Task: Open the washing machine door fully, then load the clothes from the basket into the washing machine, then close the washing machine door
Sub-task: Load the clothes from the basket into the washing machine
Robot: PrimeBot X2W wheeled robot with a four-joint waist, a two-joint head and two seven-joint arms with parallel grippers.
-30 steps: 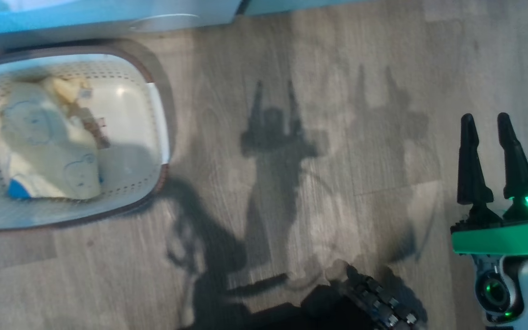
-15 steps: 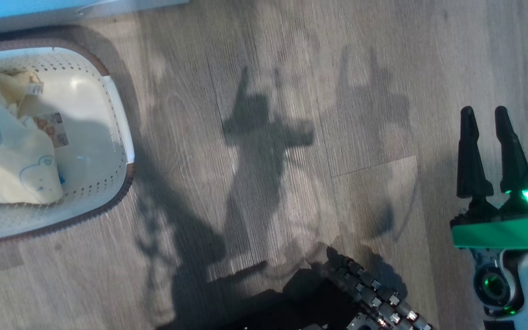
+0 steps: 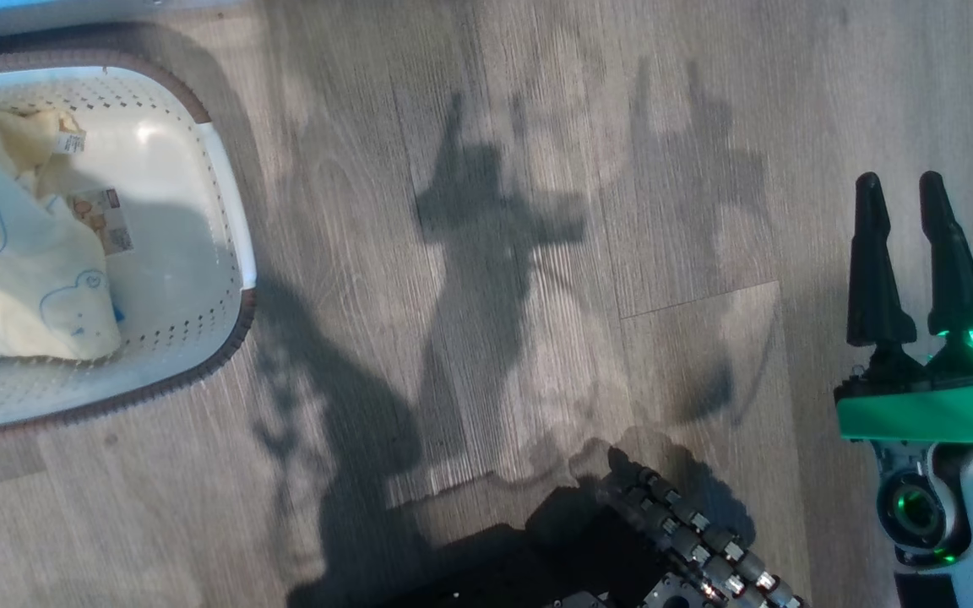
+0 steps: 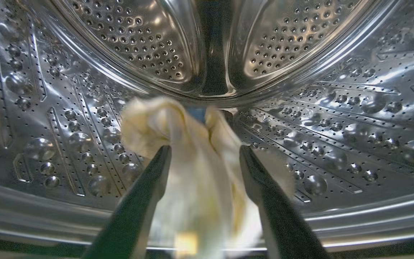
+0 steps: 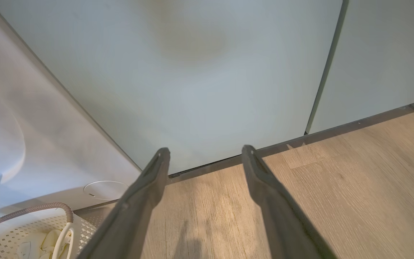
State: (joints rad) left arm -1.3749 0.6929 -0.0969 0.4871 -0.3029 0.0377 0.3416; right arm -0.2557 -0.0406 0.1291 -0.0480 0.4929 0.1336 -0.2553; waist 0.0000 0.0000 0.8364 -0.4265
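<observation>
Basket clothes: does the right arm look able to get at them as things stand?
Probably yes, with a long reach across. The right pincer is open and empty, only floor lies between it and the basket, and the clothes lie uncovered in its open top.

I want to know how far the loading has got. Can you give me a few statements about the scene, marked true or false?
1. The left tool is inside the washing machine's drum. True.
2. The basket is empty. False: a pale yellow bear-print garment lies in it.
3. The right tool holds a garment. False: its fingers stand apart with nothing between them, above the wooden floor.
4. A pale yellow cloth is between the left tool's spread fingers. True.
</observation>
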